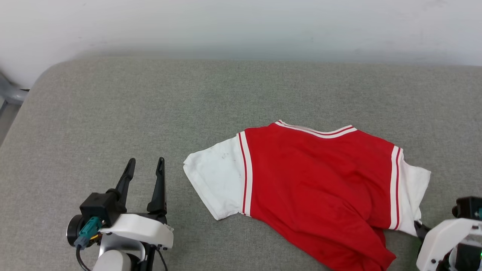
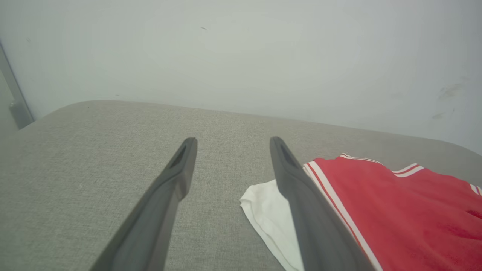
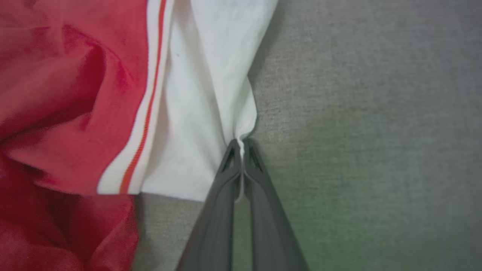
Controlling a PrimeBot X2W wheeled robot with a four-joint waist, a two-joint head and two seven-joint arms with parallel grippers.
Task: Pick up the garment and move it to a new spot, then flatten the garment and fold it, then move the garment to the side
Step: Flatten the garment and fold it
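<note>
Garment (image 1: 320, 177) — sleeve edge pinched, right tool (image 3: 241, 145)

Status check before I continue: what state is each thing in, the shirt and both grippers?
garment, lying on the grey surface, back side up, bunched at the near hem, not folded.
left gripper, jaws open, empty, apart from the garment.
right gripper, jaws shut on the edge of the white sleeve.

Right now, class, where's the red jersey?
In the head view the red jersey lies right of centre on the grey fabric surface, its white sleeve pinched by the right gripper.
</note>
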